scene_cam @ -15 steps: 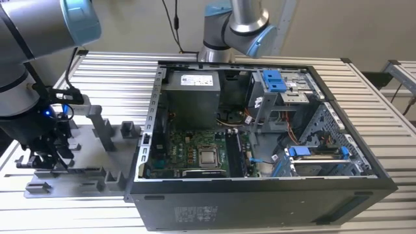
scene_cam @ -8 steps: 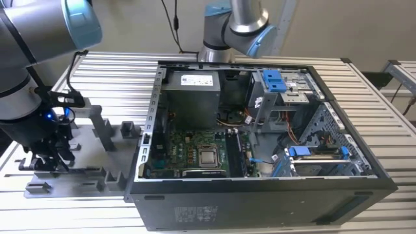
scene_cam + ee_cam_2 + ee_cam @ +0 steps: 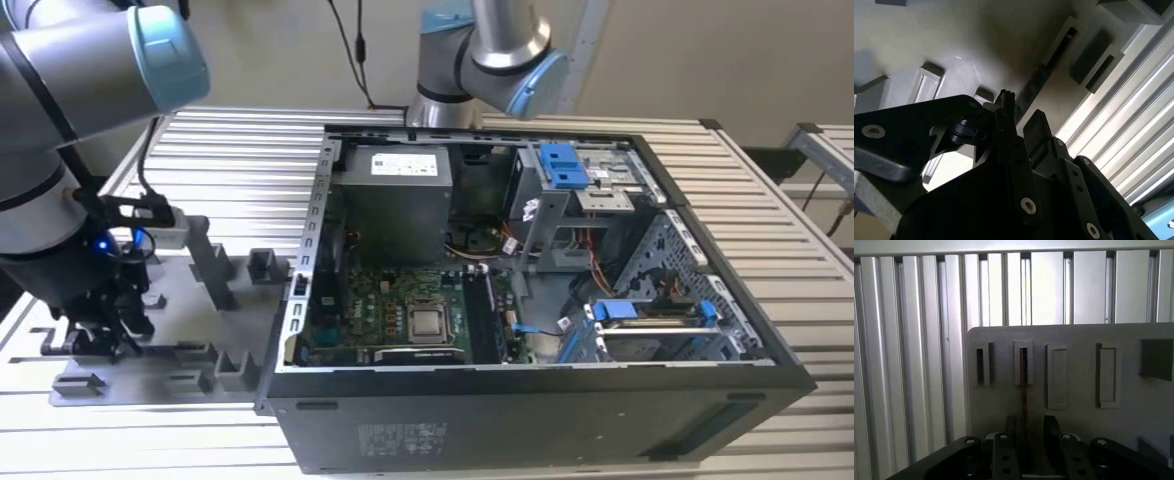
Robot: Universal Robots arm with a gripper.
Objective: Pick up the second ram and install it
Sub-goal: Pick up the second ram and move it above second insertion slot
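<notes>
The exterior view takes in the whole bench: the arm stands at that view's left with its gripper [image 3: 100,335] lowered onto a grey fixture plate [image 3: 174,320], beside an open black computer case [image 3: 534,420] whose green motherboard [image 3: 400,300] lies exposed; the plate and the case both rest on a ribbed aluminium table [image 3: 240,150]. The ram itself cannot be made out there.

Both wrist views bring it close. In the first wrist view the second ram [image 3: 1024,390] appears edge-on as a thin dark line, standing in a narrow slot of the matte plate [image 3: 1079,340] and running down between the two black fingers [image 3: 1010,440]; the gripper [image 3: 1030,420] is released, its jaws apart on either side of the stick, and contact with it cannot be told. In the second wrist view the ram [image 3: 1036,82] shows as a long, flat, dark strip leading into the gap of the gripper [image 3: 1020,107]; raised rectangular blocks with rounded rims stud the smooth plate, and bright metal ribs run alongside.
</notes>
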